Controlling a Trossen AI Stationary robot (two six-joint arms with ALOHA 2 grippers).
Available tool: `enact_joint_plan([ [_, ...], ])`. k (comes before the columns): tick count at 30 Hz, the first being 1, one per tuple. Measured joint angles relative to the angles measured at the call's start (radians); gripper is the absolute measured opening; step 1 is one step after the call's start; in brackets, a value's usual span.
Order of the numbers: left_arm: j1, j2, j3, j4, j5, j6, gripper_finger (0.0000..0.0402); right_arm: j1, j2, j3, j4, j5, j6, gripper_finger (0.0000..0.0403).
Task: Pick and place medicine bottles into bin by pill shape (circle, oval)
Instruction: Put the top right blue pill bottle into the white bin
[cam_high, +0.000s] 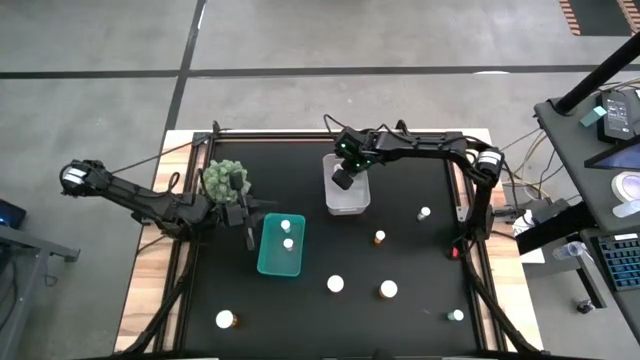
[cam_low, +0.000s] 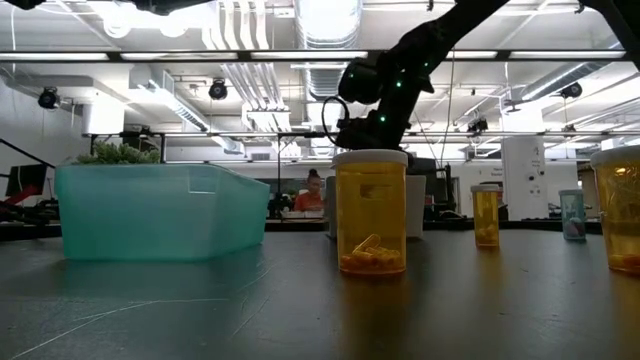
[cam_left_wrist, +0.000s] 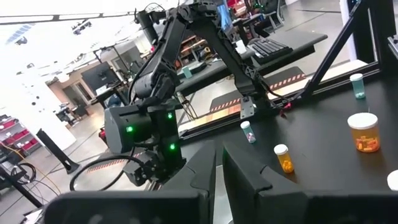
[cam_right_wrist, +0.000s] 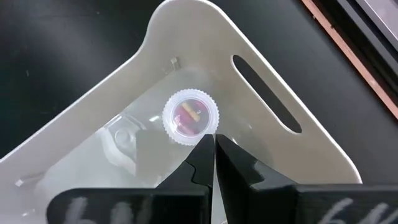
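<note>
A clear bin (cam_high: 347, 200) stands at the table's far middle with one white-capped medicine bottle (cam_right_wrist: 191, 116) upright inside it. My right gripper (cam_right_wrist: 212, 142) (cam_high: 343, 180) hangs over this bin, slanting down, shut, its tips at the cap's edge. A teal bin (cam_high: 281, 245) to its left holds two bottles (cam_high: 288, 226) (cam_high: 288, 243). My left gripper (cam_high: 246, 232) (cam_left_wrist: 217, 165) waits level beside the teal bin's left wall, shut on nothing. Several more bottles stand on the black table, such as one (cam_high: 380, 237), another (cam_high: 336, 284) and an amber one (cam_low: 370, 210). My right gripper's shut fingertips (cam_right_wrist: 202, 146) stand right beside the rim of the bottle's cap (cam_right_wrist: 208, 127), coming from above at a slant. Whether they touch the cap I cannot tell. The bottle stands on the clear bin's floor.
A green bushy plant (cam_high: 227, 180) sits at the far left, just behind my left gripper. Loose bottles are spread over the near and right parts of the table (cam_high: 425, 213) (cam_high: 388, 290) (cam_high: 227, 320) (cam_high: 456, 315). A person sits in the room beyond (cam_low: 314, 190).
</note>
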Motion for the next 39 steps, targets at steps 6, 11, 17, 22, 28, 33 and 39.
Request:
enact_joint_plan([
  [6,0.0,0.001,0.0,-0.001,0.0,0.002,0.0012,0.0,-0.002,0.0,0.007,-0.002,0.012,0.0009],
  [11,0.0,0.002,0.0,0.0,0.0,0.002,0.0012,0.007,-0.004,0.0,0.02,-0.005,0.012,0.0009],
  [17,0.0,0.016,0.0,0.009,0.0,-0.007,0.0012,0.017,-0.044,0.0,-0.002,0.001,0.007,0.0009],
  [22,-0.001,0.053,0.0,0.028,0.003,-0.211,0.0012,0.061,-0.118,-0.006,-0.016,0.036,-0.019,0.0009],
  [28,-0.032,0.19,0.004,0.069,0.058,-0.459,0.0012,0.16,-0.204,-0.039,0.035,0.064,-0.09,0.0009],
  [33,-0.037,0.292,0.011,0.167,0.059,-0.544,0.0012,0.232,-0.254,-0.063,0.094,0.065,-0.161,0.0009],
  [39,-0.043,0.37,0.053,0.248,0.058,-0.708,0.0012,0.303,-0.295,-0.064,0.164,0.068,-0.23,0.0009],
])
